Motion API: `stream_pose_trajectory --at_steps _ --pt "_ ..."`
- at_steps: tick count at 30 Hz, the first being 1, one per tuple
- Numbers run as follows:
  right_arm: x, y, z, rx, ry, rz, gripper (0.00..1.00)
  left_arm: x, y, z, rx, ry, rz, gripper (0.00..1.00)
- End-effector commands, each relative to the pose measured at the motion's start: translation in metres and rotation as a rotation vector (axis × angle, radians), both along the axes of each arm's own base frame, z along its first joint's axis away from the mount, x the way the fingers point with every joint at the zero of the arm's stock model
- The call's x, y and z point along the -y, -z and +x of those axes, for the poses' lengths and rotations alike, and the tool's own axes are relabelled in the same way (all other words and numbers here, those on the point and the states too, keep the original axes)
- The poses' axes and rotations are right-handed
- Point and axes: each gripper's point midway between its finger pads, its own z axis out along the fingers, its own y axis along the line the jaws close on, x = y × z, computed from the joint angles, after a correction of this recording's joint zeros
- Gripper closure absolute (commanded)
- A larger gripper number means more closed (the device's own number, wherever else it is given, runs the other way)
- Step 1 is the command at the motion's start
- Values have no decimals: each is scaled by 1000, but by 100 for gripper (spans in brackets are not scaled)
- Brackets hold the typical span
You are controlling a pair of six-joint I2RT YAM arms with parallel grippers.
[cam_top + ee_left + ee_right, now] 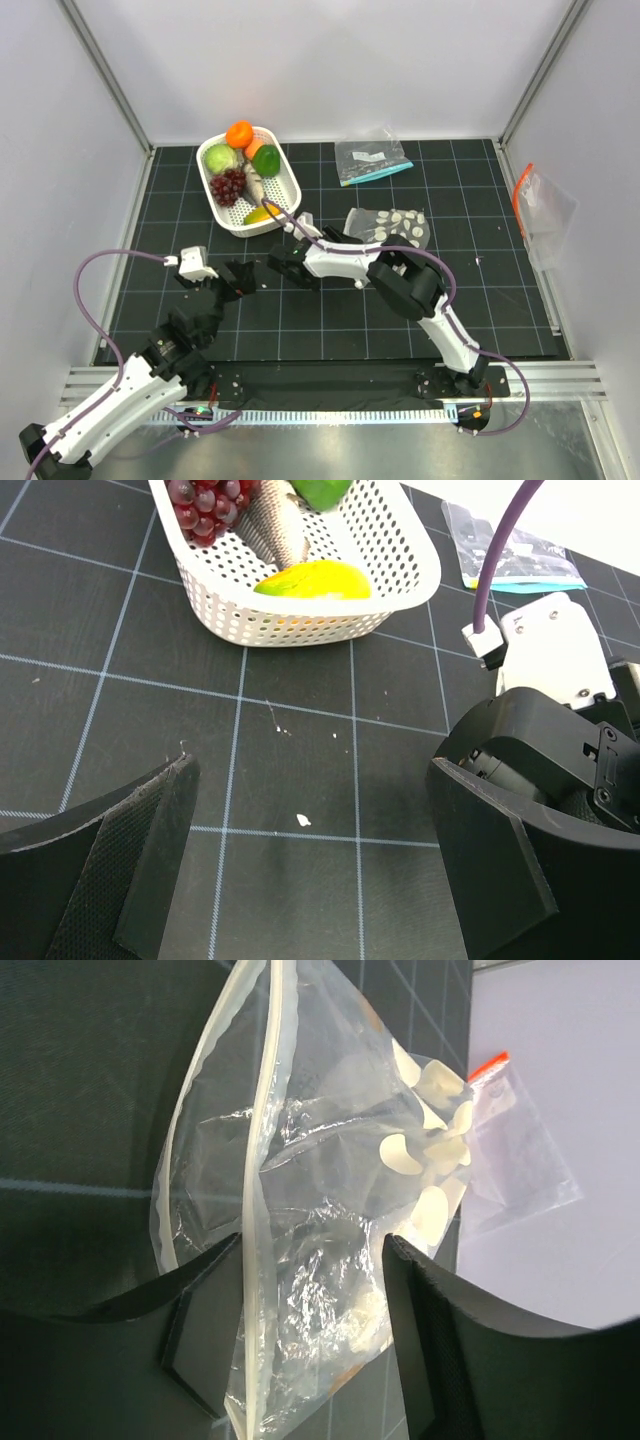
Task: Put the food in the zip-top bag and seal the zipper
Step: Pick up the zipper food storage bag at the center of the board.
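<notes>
The food lies in a white basket [290, 188]: an orange [239, 133], a pale green piece [222, 158], a dark green piece [266, 160], purple grapes [228, 185] and a yellow piece [258, 214]. The clear zip-top bag [392, 226] with white dots lies right of the basket. In the right wrist view, my right gripper [312, 1245] is open with the bag [330, 1140] between its jaws. The zipper [262, 1110] runs beside the left finger. My left gripper [312, 780] is open and empty over the mat, just in front of the basket [330, 630]. Both grippers, left [245, 278] and right [338, 238], sit mid-table.
A smaller clear bag with a teal strip [372, 160] lies at the back. A clear bag with an orange strip [540, 205] leans on the right wall. My right wrist and its purple cable [550, 650] are close on the right of my left gripper. Walls enclose the mat.
</notes>
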Motion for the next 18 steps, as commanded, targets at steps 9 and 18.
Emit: stream_pose_trajectory --at_steps 9,18 --pt "17 -92 -1 285 31 174 99 8 -9 4 19 22 -15 0" --pt "-10 -147 -35 157 -175 673 99 79 -10 18 -106 211 -160 0"
